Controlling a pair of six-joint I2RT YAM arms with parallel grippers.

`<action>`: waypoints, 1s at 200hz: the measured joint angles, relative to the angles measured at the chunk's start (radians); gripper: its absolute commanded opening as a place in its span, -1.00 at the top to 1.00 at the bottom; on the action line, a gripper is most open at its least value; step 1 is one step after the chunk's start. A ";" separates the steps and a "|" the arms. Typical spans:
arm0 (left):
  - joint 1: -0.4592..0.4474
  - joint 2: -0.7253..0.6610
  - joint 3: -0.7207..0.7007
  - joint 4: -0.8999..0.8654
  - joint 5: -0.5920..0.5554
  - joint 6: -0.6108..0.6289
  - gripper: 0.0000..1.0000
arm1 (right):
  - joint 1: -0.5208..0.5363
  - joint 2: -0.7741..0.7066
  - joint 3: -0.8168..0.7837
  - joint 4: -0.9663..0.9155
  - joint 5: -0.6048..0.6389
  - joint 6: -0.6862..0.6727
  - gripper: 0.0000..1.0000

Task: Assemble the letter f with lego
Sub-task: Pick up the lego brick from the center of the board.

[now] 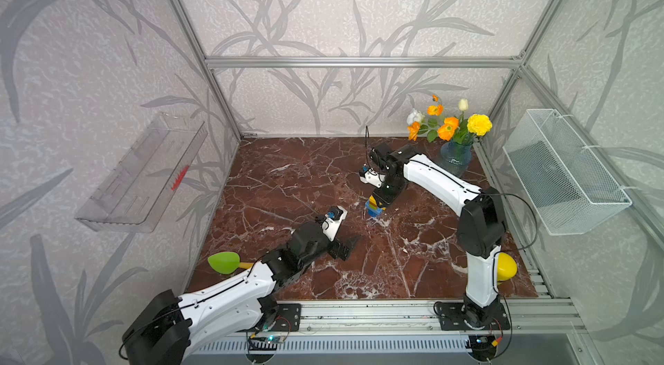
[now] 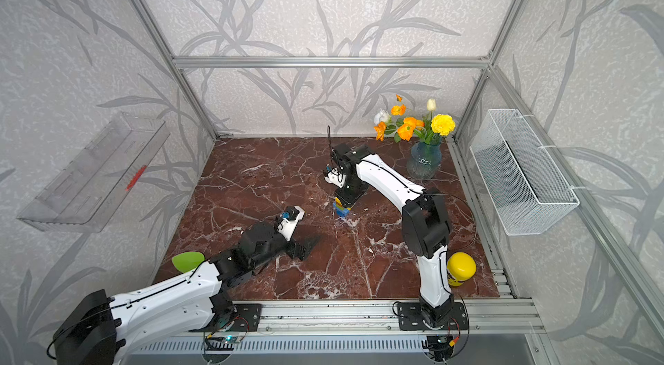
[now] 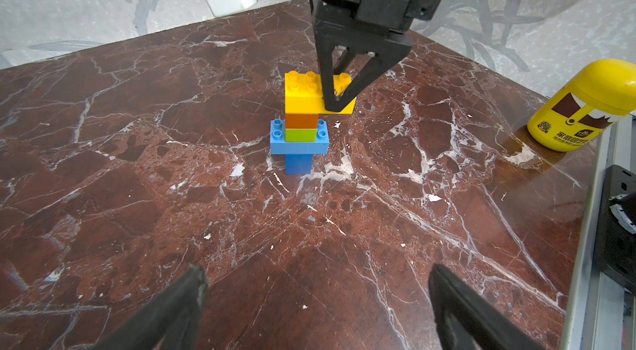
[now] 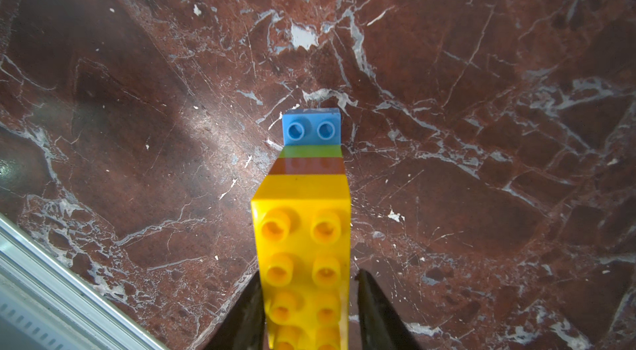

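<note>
The letter f (image 1: 374,207) (image 2: 341,207) stands upright mid-table: small blue brick (image 3: 298,164) at the base, long blue brick (image 3: 299,148) across it, green (image 3: 300,134) and orange (image 3: 301,121) above, long yellow brick (image 3: 303,93) (image 4: 303,227) on top, overhanging one side. My right gripper (image 3: 335,100) (image 4: 309,279) reaches down over the overhanging end and straddles it. One finger lies against the brick; a thin gap shows at the other finger (image 4: 370,296). My left gripper (image 3: 316,274) (image 1: 346,246) is held up, in front of the stack, wide open and empty.
A yellow bottle (image 3: 581,107) (image 2: 461,268) stands near the front right edge behind the right arm. A blue vase of flowers (image 1: 455,156) is at the back right. A green object (image 1: 223,262) lies by the left arm. A wire basket (image 1: 564,173) and a clear shelf (image 1: 143,173) hang on the side walls.
</note>
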 measured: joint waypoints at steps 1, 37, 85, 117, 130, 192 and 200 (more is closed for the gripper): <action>0.000 0.000 0.000 0.000 0.000 0.000 -0.99 | 0.000 0.000 0.000 0.000 0.000 0.000 0.14; 0.000 0.000 0.000 0.000 0.000 0.000 -0.99 | 0.000 0.007 0.000 0.000 0.000 0.000 0.16; 0.000 0.000 0.000 0.000 0.000 0.000 -0.99 | 0.000 0.026 0.000 -0.001 0.002 0.000 0.28; 0.000 0.000 0.000 0.001 0.000 0.000 -0.99 | 0.000 0.026 0.002 -0.001 0.002 0.001 0.34; 0.000 0.000 0.000 0.001 -0.001 0.000 -0.99 | 0.000 0.026 0.002 -0.001 0.002 0.001 0.38; 0.000 -0.001 0.000 0.001 -0.001 0.000 -0.99 | -0.018 0.026 0.003 0.013 -0.078 0.006 0.39; 0.000 -0.002 0.000 0.001 -0.001 0.000 -0.99 | -0.027 0.026 0.002 0.021 -0.102 0.010 0.40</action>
